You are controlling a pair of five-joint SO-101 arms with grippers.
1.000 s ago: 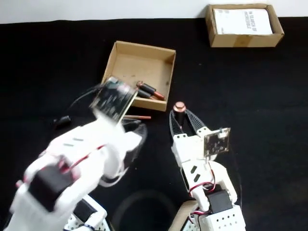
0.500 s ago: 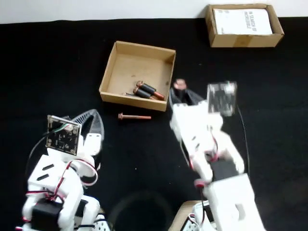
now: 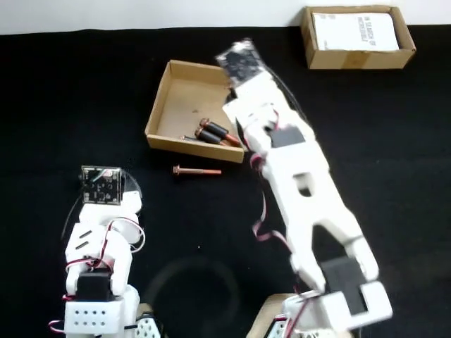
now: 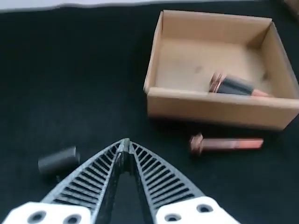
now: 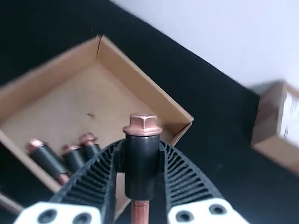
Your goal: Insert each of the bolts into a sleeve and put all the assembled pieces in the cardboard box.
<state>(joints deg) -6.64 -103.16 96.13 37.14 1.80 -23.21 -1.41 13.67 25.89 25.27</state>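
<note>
My right gripper (image 5: 140, 148) is shut on an assembled piece (image 5: 140, 156), a copper bolt standing in a black sleeve, held above the open cardboard box (image 5: 140, 88). Three assembled pieces (image 5: 72, 156) lie at the box's near side. In the high view the right arm (image 3: 296, 169) stretches over the box (image 3: 169, 105) and its assembled pieces (image 3: 211, 132). A loose copper bolt (image 3: 197, 170) lies on the table just in front of the box. My left gripper (image 4: 125, 145) is shut and empty, low over the table, with a black sleeve (image 4: 57, 160) beside it and the bolt (image 4: 226, 143) farther off.
A second cardboard box (image 3: 357, 35) holding a printed sheet sits at the back right. The left arm (image 3: 99, 232) is folded back at the front left. The black table top (image 3: 84, 84) lies bare left of the box.
The right arm has swung forward from mid-table to above the cardboard box, carrying the assembled piece. The left arm has pulled back to the front left, leaving the loose bolt on the table.
</note>
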